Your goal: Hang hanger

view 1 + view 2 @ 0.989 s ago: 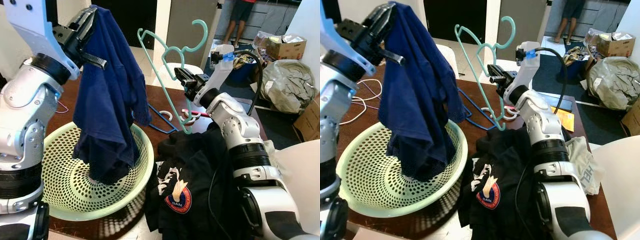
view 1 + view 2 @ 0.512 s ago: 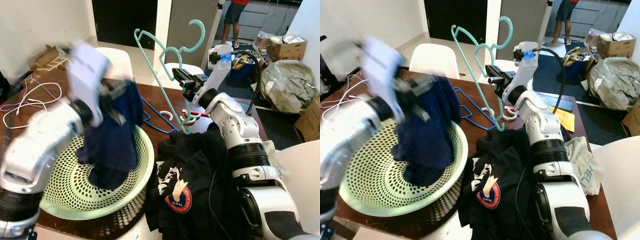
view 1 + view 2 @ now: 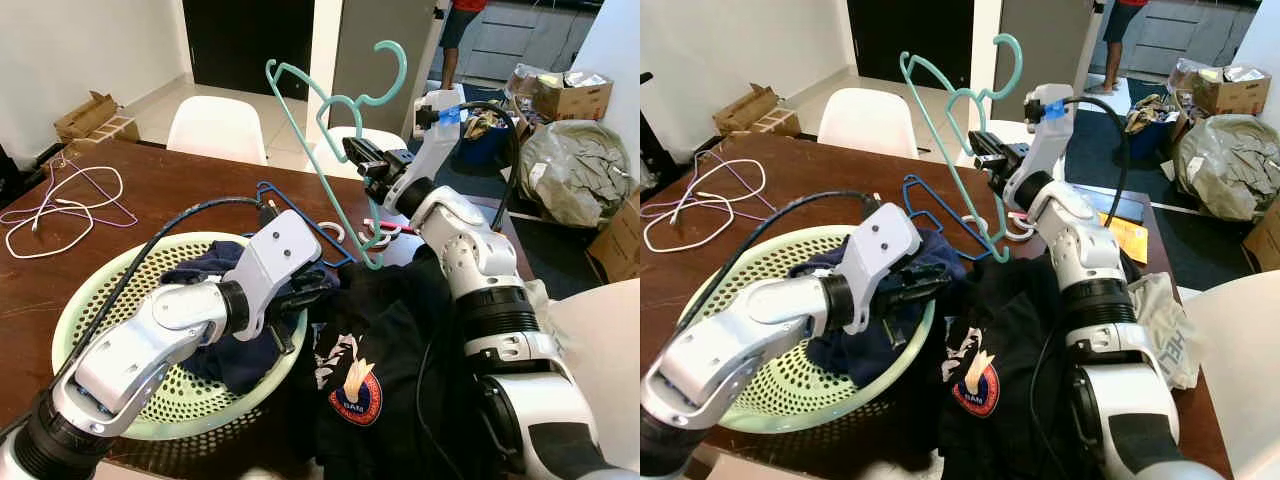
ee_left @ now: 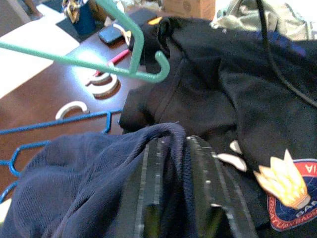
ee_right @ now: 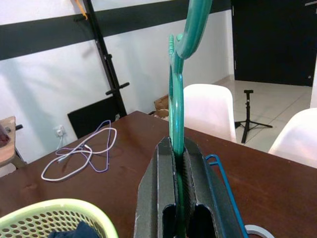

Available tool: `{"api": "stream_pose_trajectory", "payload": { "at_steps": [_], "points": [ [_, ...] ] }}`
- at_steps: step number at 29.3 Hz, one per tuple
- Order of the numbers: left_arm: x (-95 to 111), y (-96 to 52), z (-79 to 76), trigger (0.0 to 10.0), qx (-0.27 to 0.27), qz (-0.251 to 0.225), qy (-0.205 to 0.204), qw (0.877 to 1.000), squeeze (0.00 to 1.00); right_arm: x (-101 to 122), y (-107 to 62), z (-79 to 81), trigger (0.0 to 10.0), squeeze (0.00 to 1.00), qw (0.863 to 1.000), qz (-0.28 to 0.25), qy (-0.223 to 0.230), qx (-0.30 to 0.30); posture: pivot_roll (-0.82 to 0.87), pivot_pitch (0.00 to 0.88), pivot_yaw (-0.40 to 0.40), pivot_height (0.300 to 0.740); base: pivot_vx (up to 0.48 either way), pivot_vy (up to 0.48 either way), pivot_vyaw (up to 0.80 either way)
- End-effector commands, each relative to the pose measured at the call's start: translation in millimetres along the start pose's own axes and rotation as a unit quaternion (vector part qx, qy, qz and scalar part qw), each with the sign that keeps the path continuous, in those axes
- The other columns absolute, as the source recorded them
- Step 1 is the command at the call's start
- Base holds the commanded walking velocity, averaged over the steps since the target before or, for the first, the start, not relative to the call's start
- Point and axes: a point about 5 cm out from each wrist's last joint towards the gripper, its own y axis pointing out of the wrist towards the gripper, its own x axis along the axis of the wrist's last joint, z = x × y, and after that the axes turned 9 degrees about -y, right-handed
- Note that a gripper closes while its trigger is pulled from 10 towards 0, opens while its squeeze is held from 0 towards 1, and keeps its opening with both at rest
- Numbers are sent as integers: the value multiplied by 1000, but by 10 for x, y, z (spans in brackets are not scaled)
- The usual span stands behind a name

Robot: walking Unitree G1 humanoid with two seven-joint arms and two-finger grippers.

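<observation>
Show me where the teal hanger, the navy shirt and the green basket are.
teal hanger (image 3: 322, 170): left eye view, long slanted bar.
navy shirt (image 4: 74, 183): left wrist view, bunched cloth by the fingers.
green basket (image 3: 130, 270): left eye view, far rim.

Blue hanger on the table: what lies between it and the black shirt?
Small white curved pieces on bare brown table, between blue hanger and black shirt, in the left eye view.

1. a dark brown wooden tabletop (image 3: 150, 185) spans the foreground.
2. two white chairs (image 3: 217, 128) stand at its far edge.
3. white walls (image 3: 80, 45) flank a dark doorway (image 3: 245, 40) and pale tiled floor.
4. cardboard boxes (image 3: 92, 115) sit by the left wall.
5. bags and boxes (image 3: 573, 165) clutter the right side, where a person (image 3: 463, 25) stands.
</observation>
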Motion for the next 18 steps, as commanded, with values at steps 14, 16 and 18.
{"api": "stream_pose_trajectory", "payload": {
  "at_steps": [14, 16, 18],
  "points": [
    [17, -593, 389, 10000, 137, 106, 94, 980, 1000, -6, 3, 33, 0, 0, 1000, 6, -9, 10, 143, 0, -68, 740, 0, 0, 0],
    [41, -713, 418, 10000, 158, 112, 94, 977, 1000, -5, 4, 34, 0, 0, 1000, 6, -9, 11, 143, 0, -69, 740, 0, 0, 0],
    [54, -797, 423, 10000, 170, 116, 92, 974, 1000, -4, 5, 34, 0, 0, 1000, 6, -9, 11, 146, 0, -69, 740, 0, 0, 0]
  ]
}}
